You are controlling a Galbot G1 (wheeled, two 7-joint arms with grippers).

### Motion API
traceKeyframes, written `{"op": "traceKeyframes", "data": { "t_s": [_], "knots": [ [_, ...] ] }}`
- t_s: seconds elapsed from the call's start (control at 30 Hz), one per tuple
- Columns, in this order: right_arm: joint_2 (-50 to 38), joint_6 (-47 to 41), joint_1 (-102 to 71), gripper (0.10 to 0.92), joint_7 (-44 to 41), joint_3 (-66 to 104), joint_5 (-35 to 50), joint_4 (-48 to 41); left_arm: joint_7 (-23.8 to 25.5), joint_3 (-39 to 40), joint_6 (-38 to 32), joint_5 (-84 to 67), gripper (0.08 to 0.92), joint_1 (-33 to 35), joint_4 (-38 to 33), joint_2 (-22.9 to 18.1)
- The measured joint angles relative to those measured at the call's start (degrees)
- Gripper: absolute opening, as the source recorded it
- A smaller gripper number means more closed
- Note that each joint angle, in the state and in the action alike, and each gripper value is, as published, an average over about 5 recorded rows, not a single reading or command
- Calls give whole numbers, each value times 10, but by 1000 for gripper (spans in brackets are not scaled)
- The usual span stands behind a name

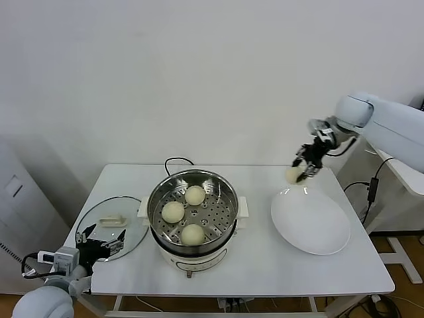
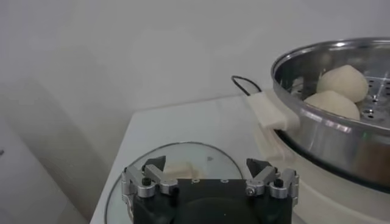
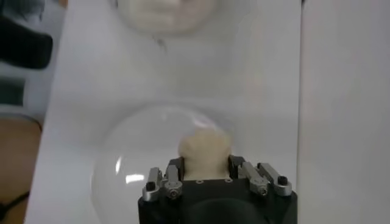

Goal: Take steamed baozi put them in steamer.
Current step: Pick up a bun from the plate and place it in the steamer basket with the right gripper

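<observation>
A: Firstly, head view: what is listed?

B: Steamer (image 1: 192, 211), centre of white table (image 1: 265, 265), three steamed baozi (image 1: 195, 195) on its perforated tray. White plate (image 1: 310, 220) to its right, glass lid (image 1: 111, 228) to its left. Right gripper (image 1: 306, 165) raised above the plate's far rim, jaws clamped on a fourth bun (image 1: 293, 175). Left gripper (image 1: 99, 242) low at the table's left edge, over the lid.

A: Left wrist view?

B: Left gripper (image 2: 208, 172), fingers spread wide apart, nothing between them; lid (image 2: 177, 159) beneath; steamer (image 2: 341, 115) beside it, two buns (image 2: 342, 82) visible inside.

A: Right wrist view?

B: Right gripper (image 3: 206, 165), jaws closed against the bun (image 3: 205, 152), plate (image 3: 134, 158) below.
</observation>
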Motion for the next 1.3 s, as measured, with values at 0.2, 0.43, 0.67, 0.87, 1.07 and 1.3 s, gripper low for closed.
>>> {"op": "traceKeyframes", "data": {
  "t_s": [0.2,0.43,0.67,0.87,1.07,1.3],
  "knots": [
    [34,-70,48,484,48,-47,91,66,-1,0,0,0,823,0,0,1],
    [78,-140,75,484,111,-75,178,124,-1,2,-1,0,823,-3,0,1],
    [120,-193,75,484,177,-82,233,157,-1,5,-1,-1,823,-7,2,1],
    [154,-227,60,484,228,-81,255,169,-1,4,-2,-2,823,-7,5,1],
    [182,-247,38,484,264,-79,258,171,-1,3,-3,-2,823,-7,5,1],
    [198,-261,11,484,288,-79,246,172,-1,1,-3,-3,823,-6,5,0]
  ]
}}
